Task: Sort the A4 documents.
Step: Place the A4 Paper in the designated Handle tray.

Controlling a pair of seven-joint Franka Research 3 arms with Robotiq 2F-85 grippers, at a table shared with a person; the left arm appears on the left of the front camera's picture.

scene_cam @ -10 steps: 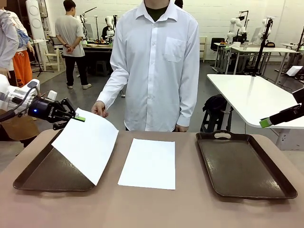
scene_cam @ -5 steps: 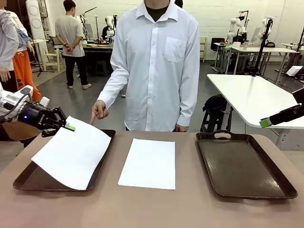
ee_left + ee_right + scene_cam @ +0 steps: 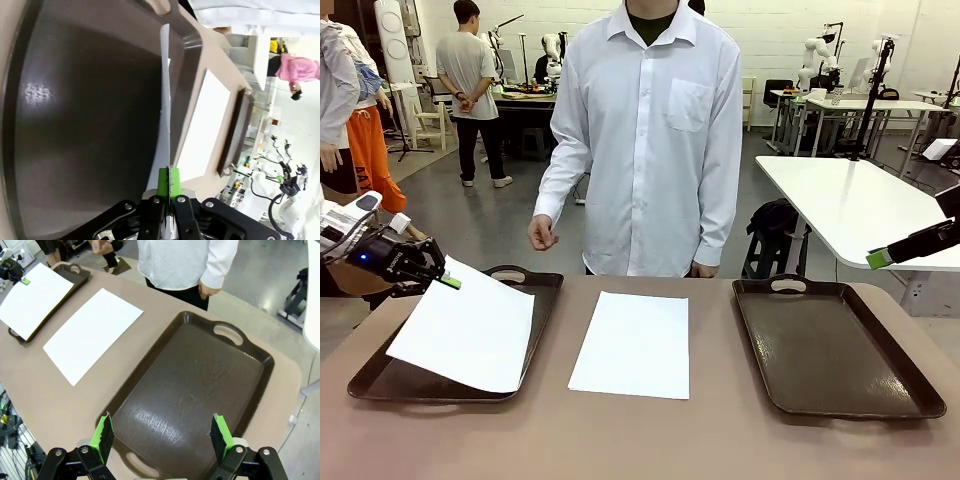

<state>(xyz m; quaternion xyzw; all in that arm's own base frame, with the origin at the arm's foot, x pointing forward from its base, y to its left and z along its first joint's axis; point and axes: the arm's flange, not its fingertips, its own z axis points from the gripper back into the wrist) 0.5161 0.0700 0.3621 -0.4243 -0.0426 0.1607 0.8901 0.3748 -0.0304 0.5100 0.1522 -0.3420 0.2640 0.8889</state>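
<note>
The left gripper (image 3: 448, 282) pinches the far corner of a thin white paper sheet (image 3: 465, 325), which slopes toward 5 o'clock over the left dark brown tray (image 3: 542, 297); the right gripper (image 3: 162, 432) hangs open; a second white sheet (image 3: 632, 345) lies flat mid-table, long axis 12-to-6

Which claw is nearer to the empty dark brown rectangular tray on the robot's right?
Right. The right claw hangs open above that dark brown rectangular tray; the left claw is across the table, over the other brown tray, shut on a white paper sheet.
</note>
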